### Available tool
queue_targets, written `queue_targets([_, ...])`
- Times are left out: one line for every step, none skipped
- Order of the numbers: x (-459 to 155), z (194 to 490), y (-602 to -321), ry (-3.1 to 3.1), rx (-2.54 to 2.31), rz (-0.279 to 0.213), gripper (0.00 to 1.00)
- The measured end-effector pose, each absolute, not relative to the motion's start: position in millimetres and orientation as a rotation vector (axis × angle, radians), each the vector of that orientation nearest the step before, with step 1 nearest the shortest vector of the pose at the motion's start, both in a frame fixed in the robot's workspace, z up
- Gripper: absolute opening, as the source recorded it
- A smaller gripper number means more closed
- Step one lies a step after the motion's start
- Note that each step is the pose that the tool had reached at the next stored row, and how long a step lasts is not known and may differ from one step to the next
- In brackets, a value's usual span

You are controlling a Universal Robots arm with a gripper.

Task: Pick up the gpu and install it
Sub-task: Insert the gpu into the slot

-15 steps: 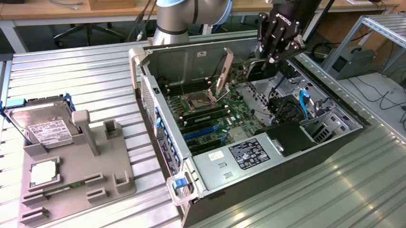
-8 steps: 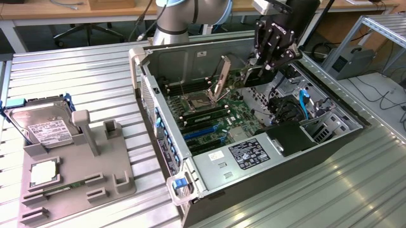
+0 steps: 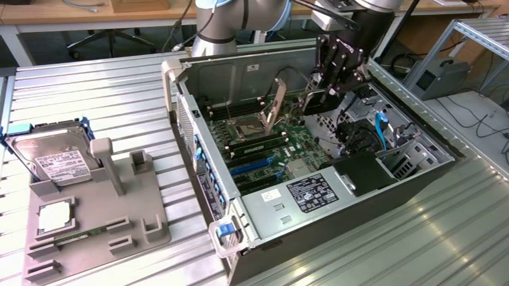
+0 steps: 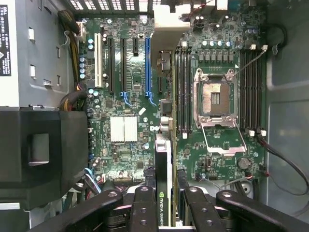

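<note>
Got my tool [image 4: 166,205] clamped on the gpu [image 4: 164,164], which is hanging edge-down over the motherboard inside the open case [image 3: 334,238]. The card's long axis runs parallel to the blue slot [image 3: 256,165]. In the exterior view that slot sits toward 7 o'clock from the card, so I'd say they're not lined up yet.

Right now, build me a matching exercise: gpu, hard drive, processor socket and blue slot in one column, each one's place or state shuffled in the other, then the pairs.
1. gpu
2. hard drive
3. processor socket
4. blue slot

A. standing in the grey holder outside the case
B. long, empty, beside black slots
C. metal frame swung open
D. held in the gripper above the motherboard

Pairs: 1-D, 2-A, 3-C, 4-B
</note>
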State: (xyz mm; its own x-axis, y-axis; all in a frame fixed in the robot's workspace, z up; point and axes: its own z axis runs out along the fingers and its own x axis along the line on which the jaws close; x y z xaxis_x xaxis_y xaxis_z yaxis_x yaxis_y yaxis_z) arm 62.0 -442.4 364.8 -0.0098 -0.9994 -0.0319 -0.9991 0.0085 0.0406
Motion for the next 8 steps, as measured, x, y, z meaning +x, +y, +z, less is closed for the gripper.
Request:
queue_targets([61.9,362.2,-442.5,-2.227,2.206,-0.08,0.27])
queue_targets([61.8,361.0,-442.5,-2.227,2.206,-0.08,0.27])
queue_targets([61.8,360.3,-442.4,-2.227,2.206,-0.08,0.27])
queue_targets([61.8,360.3,-442.4,-2.226,2.206,-0.08,0.27])
queue_targets([61.8,360.3,-442.4,-2.226,2.206,-0.08,0.27])
queue_targets([61.8,360.3,-442.4,-2.226,2.206,-0.08,0.27])
queue_targets([61.8,360.3,-442.5,-2.227,2.206,-0.08,0.27])
queue_targets([61.8,360.2,-442.4,-2.227,2.206,-0.08,0.27])
